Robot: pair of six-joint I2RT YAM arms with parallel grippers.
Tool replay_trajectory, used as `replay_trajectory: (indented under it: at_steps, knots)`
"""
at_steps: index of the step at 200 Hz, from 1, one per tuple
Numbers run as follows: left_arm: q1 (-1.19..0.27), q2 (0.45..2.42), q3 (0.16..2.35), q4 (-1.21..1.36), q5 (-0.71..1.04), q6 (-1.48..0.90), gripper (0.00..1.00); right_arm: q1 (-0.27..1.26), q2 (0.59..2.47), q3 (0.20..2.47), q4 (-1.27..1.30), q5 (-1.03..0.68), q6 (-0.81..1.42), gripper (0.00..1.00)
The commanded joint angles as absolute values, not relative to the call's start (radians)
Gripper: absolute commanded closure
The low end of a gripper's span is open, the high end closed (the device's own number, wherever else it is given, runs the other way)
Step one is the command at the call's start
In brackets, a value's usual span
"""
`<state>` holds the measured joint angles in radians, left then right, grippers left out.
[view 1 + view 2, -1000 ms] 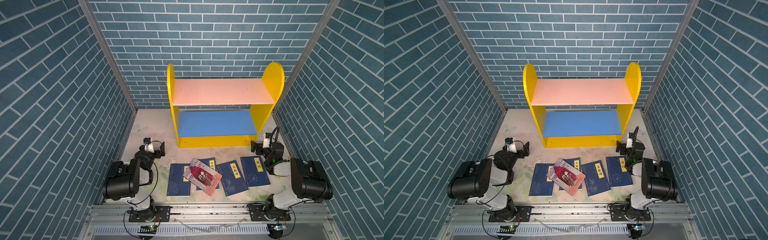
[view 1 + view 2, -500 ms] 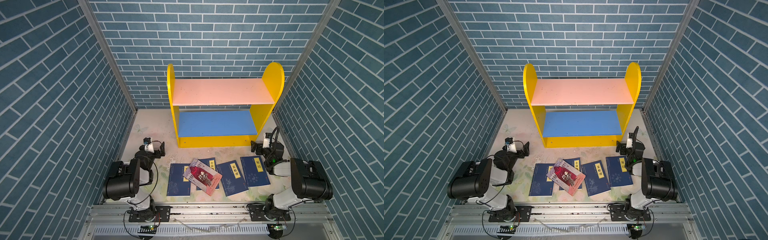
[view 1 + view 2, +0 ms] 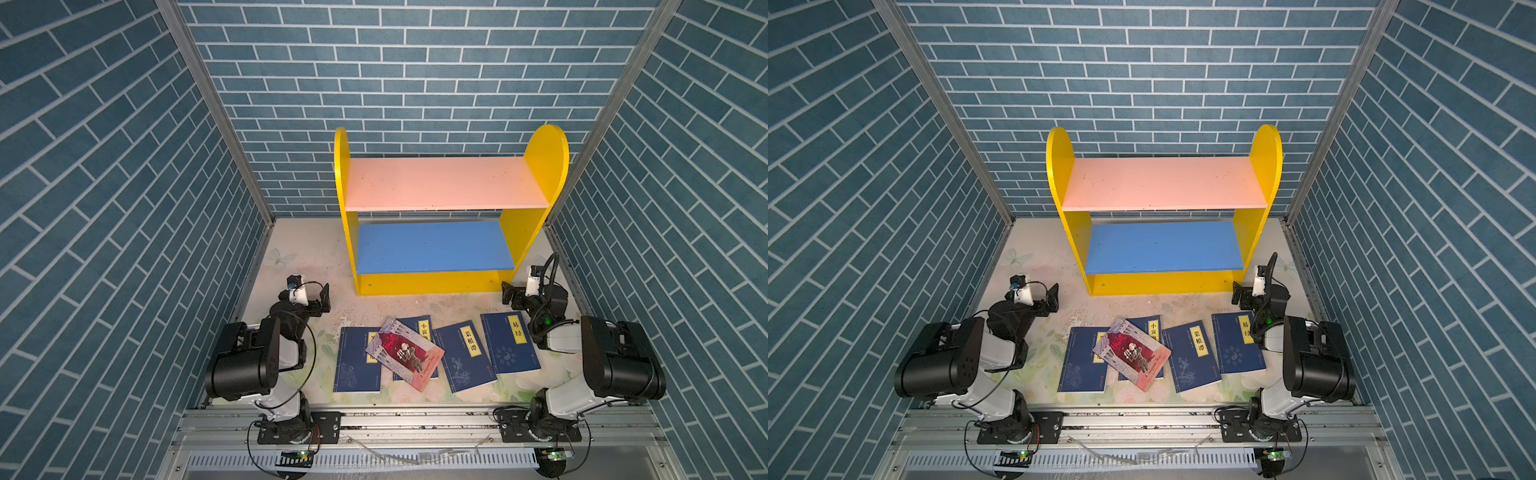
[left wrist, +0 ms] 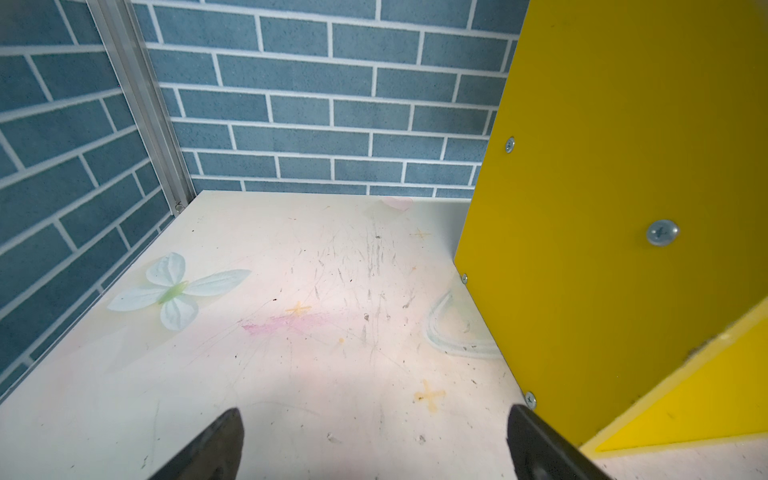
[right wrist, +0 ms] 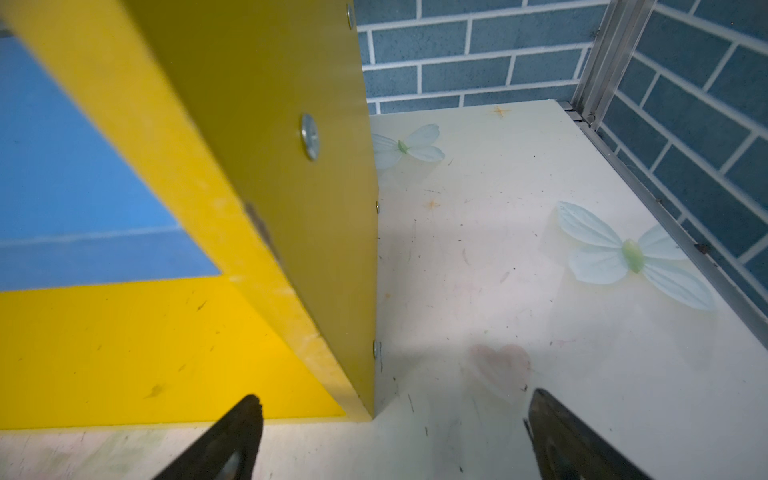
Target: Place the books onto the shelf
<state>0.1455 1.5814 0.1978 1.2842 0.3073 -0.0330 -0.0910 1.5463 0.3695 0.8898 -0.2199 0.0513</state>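
books [image 3: 463, 361]: looked thin, light, floppy, lying flat | hold: you'd likely pinch a raised edge (red book [image 3: 405, 357] lay topmost) | left gripper [image 4: 374, 436], right gripper [image 5: 395, 428]: both gaped empty

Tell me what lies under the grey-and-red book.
The grey-and-red book lies tilted across the leftmost navy book and the second navy book. It covers part of both, titles included. Anything else beneath it cannot be seen.
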Motion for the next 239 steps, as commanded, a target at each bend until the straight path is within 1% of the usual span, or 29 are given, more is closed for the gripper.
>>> replay_trajectory:
  at_steps: [1,58,76,129,141,151,171,239]
  knots:
    - [0.149,1.584,0.21,1.284,0.307,-0.032,0.0,-0.094,1.542,0.384,0.885,-0.211,0.026,0.01]
    - [0.148,1.584,0.21,1.284,0.307,-0.031,0.0,-0.094,1.543,0.384,0.887,-0.211,0.026,0.01]
    - [0.148,1.582,0.211,1.279,0.307,-0.031,0.0,-0.094,1.543,0.388,0.88,-0.163,0.043,0.01]
    - [0.131,1.562,0.267,1.149,0.316,-0.001,0.0,-0.094,1.543,0.39,0.874,-0.133,0.055,0.01]
    - [0.127,1.559,0.288,1.106,0.345,0.014,0.0,-0.091,1.545,0.394,0.869,-0.115,0.058,0.01]
    - [0.124,1.556,0.316,1.054,0.406,0.042,0.0,-0.088,1.543,0.396,0.865,-0.106,0.057,0.01]
    - [0.095,1.547,0.347,0.975,0.372,0.069,0.0,-0.087,1.542,0.393,0.869,-0.107,0.057,0.01]
    - [0.096,1.544,0.275,1.116,0.335,0.052,0.0,-0.089,1.536,0.374,0.9,-0.094,0.066,0.02]
